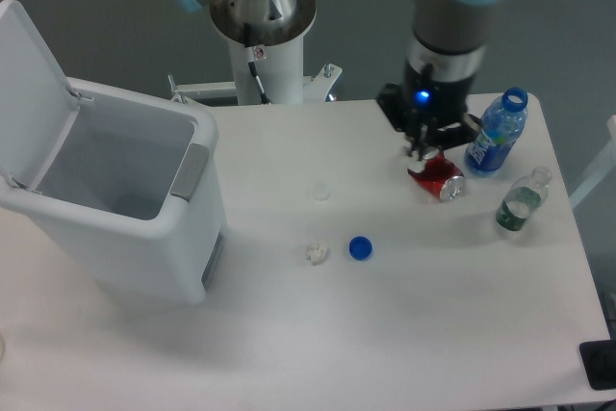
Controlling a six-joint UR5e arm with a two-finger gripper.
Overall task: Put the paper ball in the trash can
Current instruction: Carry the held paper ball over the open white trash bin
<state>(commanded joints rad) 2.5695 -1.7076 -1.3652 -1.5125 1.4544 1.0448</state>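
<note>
On the white worktop (404, 334), nearest the front edge, the paper ball (316, 253) lies roughly mid-width, a small crumpled lump with no clear long axis, just beside a blue bottle cap (361, 248) on its right. At the left edge stands the trash can (135, 209), its long axis running from front right to back left, lid swung up and open towards the left, grey handle panel facing the ball. Farther back right, a clear bottle (520, 201) and a blue-labelled bottle (497, 134) stand near the right edge. The gripper (424, 151) hangs over a crushed red can (438, 178), fingertips well above it; whether they are clenched cannot be told.
</note>
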